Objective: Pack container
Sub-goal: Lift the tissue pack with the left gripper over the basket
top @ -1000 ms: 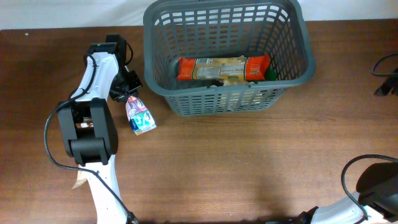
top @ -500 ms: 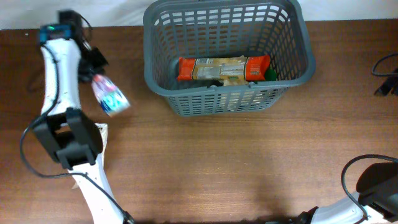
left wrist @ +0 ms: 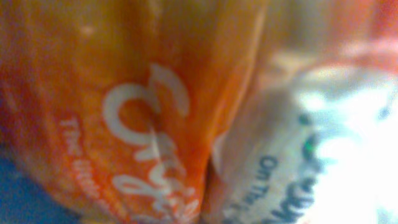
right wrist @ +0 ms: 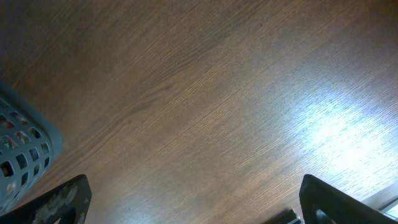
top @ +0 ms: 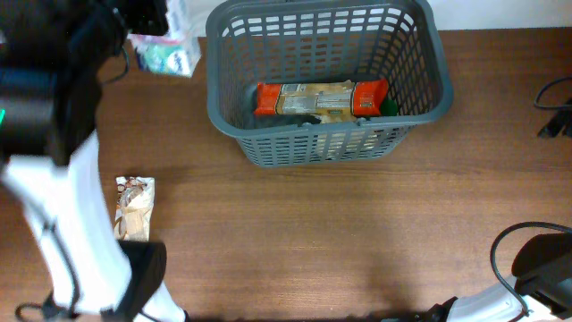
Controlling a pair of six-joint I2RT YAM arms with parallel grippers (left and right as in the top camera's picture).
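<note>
The left pincer [top: 154,27] hangs high over the table [top: 313,241], its arm a large blurred shape close to the overhead camera. It grips a white and teal pouch [top: 167,55], which juts from its tip clear of the wood, though the fingers themselves are too smeared to make out. Its wrist camera shows only a blurred close-up of orange wrap [left wrist: 124,118] with white script, touching white film [left wrist: 323,143] with dark letters; I cannot tell whether both belong to the pouch. The container [top: 313,145], a dark grey slotted basket, stands just beside this pincer, on the side toward the table's middle, and its nearest rim corner is close to the pouch. Inside it a long package [top: 322,98] with orange ends and a pale middle lies along the front wall, with a green item [top: 391,105] at the end farthest from the left pincer. A small beige packet [top: 134,207] lies flat on the wood, well apart from that pincer and beside its arm. The right pincer [right wrist: 193,202] is spread wide, its dark fingertips [right wrist: 62,196] at the two bottom corners of its view, with only bare wood between them. A corner of the container [right wrist: 22,152] shows ahead of it on the left-hand finger's side, apart from it.
</note>
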